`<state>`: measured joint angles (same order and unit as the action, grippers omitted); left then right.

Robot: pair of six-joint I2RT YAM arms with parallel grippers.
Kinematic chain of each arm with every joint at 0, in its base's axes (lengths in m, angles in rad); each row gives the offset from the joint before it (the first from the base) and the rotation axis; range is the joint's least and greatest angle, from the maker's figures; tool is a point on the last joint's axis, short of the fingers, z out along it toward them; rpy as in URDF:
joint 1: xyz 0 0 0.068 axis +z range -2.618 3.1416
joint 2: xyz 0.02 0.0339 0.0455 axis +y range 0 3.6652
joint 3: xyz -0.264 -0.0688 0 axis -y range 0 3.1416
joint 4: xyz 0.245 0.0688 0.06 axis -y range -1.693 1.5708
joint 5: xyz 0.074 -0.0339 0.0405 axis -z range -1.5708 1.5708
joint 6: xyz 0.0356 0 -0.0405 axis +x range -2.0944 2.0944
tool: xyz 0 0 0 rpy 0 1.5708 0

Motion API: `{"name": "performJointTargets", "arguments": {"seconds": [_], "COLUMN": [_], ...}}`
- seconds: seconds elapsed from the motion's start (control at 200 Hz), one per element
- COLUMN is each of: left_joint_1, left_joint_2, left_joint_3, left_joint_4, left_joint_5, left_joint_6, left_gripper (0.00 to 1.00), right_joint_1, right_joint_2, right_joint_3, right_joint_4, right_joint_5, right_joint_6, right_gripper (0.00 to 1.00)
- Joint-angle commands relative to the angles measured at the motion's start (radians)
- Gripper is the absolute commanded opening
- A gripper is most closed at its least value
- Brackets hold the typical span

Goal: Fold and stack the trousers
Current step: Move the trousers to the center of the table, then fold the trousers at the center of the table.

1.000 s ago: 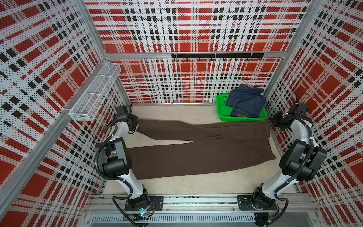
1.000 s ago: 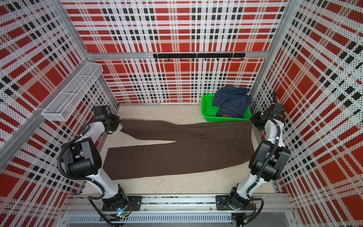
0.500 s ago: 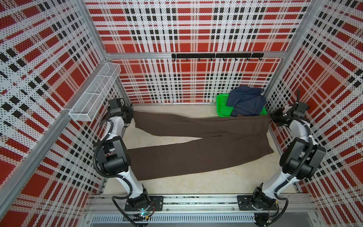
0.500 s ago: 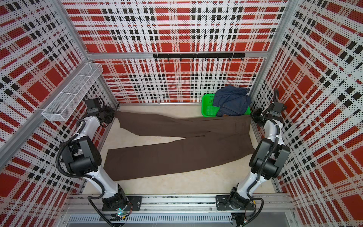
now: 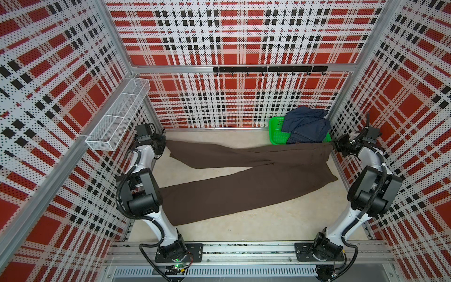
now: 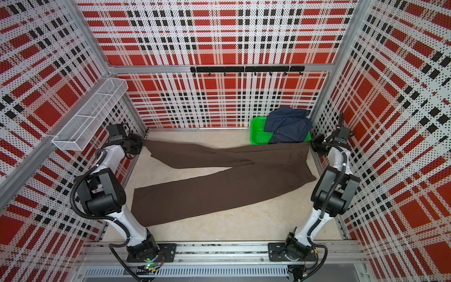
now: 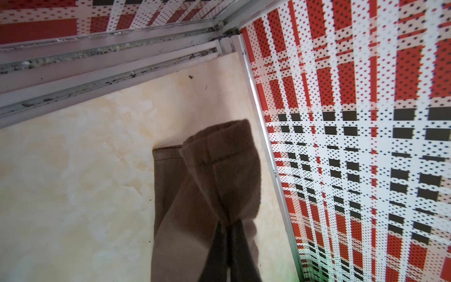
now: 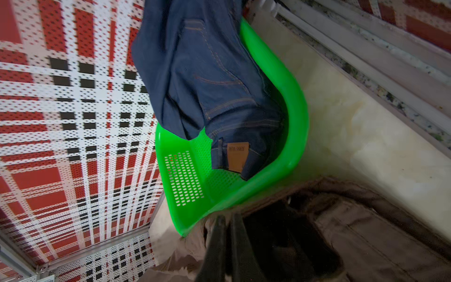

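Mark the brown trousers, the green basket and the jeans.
brown trousers (image 5: pixel 239 195): a top view, middle of the nearer leg.
green basket (image 8: pixel 296 127): right wrist view, curved rim.
jeans (image 5: pixel 305 124): a top view, heaped denim.

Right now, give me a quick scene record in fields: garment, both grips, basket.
garment: long dark brown cloth trousers, spread out, legs splayed
left gripper: shut on far leg's hem
right gripper: shut on waistband's far corner
basket: green perforated plastic basket, far right corner, holds crumpled blue denim jeans
fold: not started

place: robot lab cell | cues: perforated plaid walls (image 5: pixel 231 36), aluminium frame (image 5: pixel 170 69)
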<state>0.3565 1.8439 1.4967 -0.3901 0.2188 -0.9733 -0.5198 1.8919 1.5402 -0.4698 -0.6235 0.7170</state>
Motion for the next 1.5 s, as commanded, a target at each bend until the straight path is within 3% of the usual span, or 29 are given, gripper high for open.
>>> {"name": "performJointTargets", "arguments": {"seconds": [0.0, 0.225, 0.401, 0.516, 0.842, 1.127, 1.388, 1.498], "left_joint_1": [-0.012, -0.017, -0.018, -0.018, -0.014, -0.014, -0.011, -0.008], "left_joint_2": [0.026, 0.045, 0.053, 0.055, 0.051, 0.052, 0.056, 0.054], "left_joint_3": [-0.028, -0.032, -0.023, -0.017, -0.014, -0.012, -0.007, -0.004], "left_joint_4": [0.003, 0.004, 0.004, 0.004, 0.004, 0.004, 0.004, 0.002], "left_joint_5": [-0.02, -0.03, -0.031, -0.03, -0.028, -0.027, -0.025, -0.022], "left_joint_6": [0.022, 0.026, 0.029, 0.029, 0.031, 0.029, 0.028, 0.027], "left_gripper": [0.0, 0.0, 0.0, 0.0, 0.0, 0.0, 0.0, 0.0], "right_joint_1": [0.011, 0.035, 0.033, 0.03, 0.008, 0.007, 0.005, 0.005], "right_joint_2": [0.051, 0.123, 0.117, 0.1, 0.055, 0.038, -0.002, -0.023], "right_joint_3": [-0.037, -0.052, -0.074, -0.087, -0.16, -0.167, -0.157, -0.145], "right_joint_4": [-0.023, 0.0, 0.026, 0.028, -0.033, -0.073, -0.113, -0.13], "right_joint_5": [0.021, 0.009, 0.012, 0.021, 0.089, 0.072, 0.066, 0.064], "right_joint_6": [-0.056, -0.081, -0.098, -0.114, -0.193, -0.24, -0.276, -0.286], "right_gripper": [0.01, 0.12, 0.35, 0.45, 0.53, 0.47, 0.26, 0.11]}}
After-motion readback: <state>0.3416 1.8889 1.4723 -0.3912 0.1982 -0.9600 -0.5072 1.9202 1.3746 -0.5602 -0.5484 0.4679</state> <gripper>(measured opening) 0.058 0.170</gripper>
